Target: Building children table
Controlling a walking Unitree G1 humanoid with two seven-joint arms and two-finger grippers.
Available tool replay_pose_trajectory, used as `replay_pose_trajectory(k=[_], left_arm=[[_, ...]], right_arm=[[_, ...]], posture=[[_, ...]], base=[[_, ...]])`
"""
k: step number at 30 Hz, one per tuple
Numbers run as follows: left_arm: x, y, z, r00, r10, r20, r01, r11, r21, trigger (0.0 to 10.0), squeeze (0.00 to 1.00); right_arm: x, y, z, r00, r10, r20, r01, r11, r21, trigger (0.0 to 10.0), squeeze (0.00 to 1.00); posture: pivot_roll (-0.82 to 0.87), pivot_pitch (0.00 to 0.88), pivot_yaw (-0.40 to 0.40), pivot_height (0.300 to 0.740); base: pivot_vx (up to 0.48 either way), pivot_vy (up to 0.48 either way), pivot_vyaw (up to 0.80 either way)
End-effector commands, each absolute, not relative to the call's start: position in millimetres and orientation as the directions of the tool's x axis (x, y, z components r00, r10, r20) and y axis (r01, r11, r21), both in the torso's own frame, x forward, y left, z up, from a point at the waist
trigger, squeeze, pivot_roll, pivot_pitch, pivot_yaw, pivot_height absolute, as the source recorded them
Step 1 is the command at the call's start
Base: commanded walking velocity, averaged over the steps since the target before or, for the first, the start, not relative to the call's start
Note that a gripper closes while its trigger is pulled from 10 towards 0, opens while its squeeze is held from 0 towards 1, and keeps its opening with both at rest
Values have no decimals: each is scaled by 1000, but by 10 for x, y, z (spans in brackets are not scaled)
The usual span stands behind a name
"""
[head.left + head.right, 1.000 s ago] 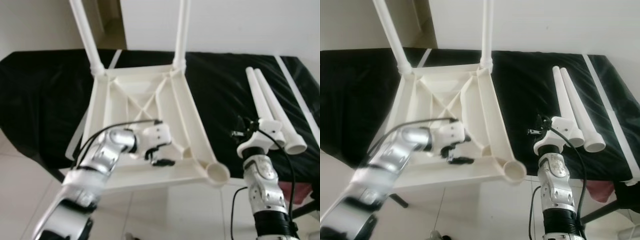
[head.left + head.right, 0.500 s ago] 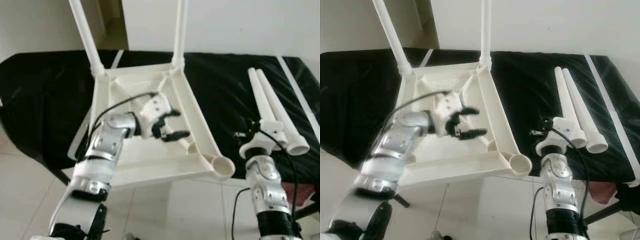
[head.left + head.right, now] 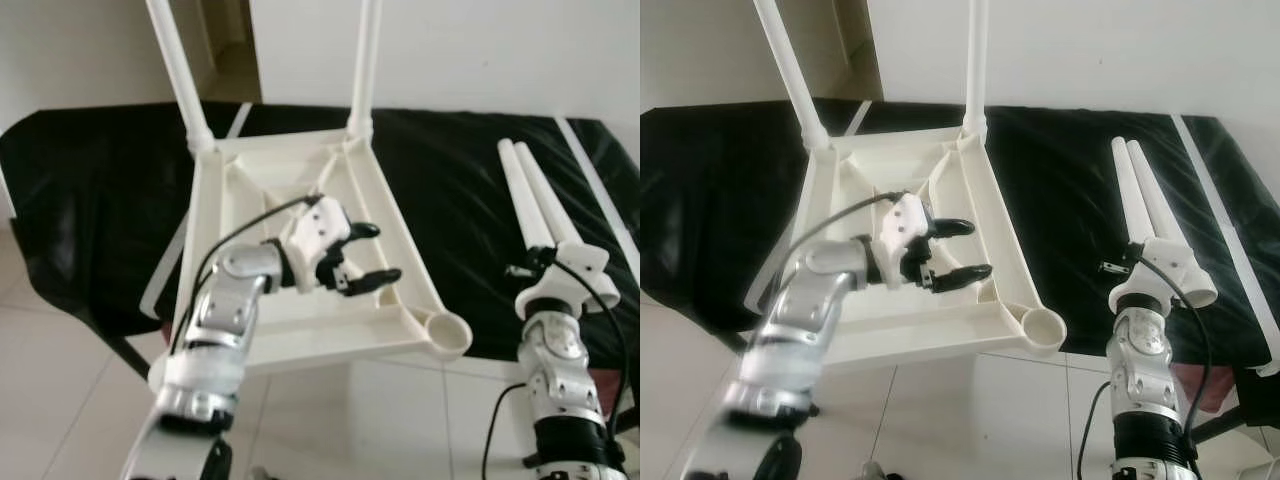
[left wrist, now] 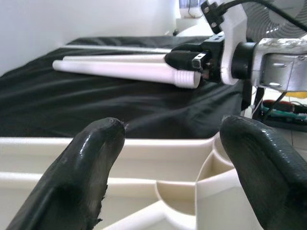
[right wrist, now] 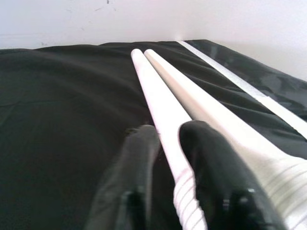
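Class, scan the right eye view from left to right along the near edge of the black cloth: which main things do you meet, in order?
Left gripper → empty leg socket → right gripper → two loose legs.

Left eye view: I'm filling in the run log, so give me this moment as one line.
left gripper: open, over upturned tabletop | right gripper: jaws around loose leg, on black cloth | fitted legs: two | loose legs: two
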State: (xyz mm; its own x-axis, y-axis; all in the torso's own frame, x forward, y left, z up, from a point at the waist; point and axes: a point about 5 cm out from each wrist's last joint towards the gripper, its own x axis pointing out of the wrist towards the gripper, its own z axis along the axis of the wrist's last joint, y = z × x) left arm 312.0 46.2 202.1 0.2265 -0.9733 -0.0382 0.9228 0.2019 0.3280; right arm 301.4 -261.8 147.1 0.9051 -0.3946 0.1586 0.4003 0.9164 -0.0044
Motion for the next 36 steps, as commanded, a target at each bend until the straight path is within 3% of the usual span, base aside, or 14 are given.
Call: replay_pose_trajectory(k=[1, 6, 17, 18, 19, 36], left_arm=[[3264, 524, 2084, 539, -839, 80, 784, 534, 315, 10000, 0], [3161, 448, 2021, 475, -879, 47, 832, 466, 301, 10000, 0], [3072, 390, 1966, 468, -883, 23, 848, 457, 270, 10000, 0], [3059, 380, 1958, 465, -885, 21, 853, 454, 258, 10000, 0], [3044, 369, 1954, 461, -887, 21, 856, 451, 254, 10000, 0], [3055, 402, 1958, 470, -883, -12, 854, 451, 259, 10000, 0]], right_arm=[[3023, -2628, 1440, 903, -405, 140, 410, 912, -3, 10000, 1000], [3028, -2684, 1470, 901, -409, 147, 413, 911, 8, 10000, 1000], [2997, -2783, 1457, 913, -393, 105, 398, 917, -22, 10000, 1000], [2998, -2802, 1438, 918, -387, 87, 390, 920, -24, 10000, 733], [3002, -2812, 1426, 923, -378, 76, 381, 924, -27, 10000, 0], [3142, -2898, 1268, 959, -274, -67, 276, 961, 26, 10000, 0]], posture=[[10, 21, 19, 740], [0, 24, 21, 740], [-7, 33, 24, 740], [-8, 35, 26, 740], [-8, 35, 27, 740], [-4, 40, 33, 740]], base=[[0, 0, 0], [0, 0, 0], [0, 0, 0], [0, 0, 0], [0, 0, 0], [0, 0, 0]])
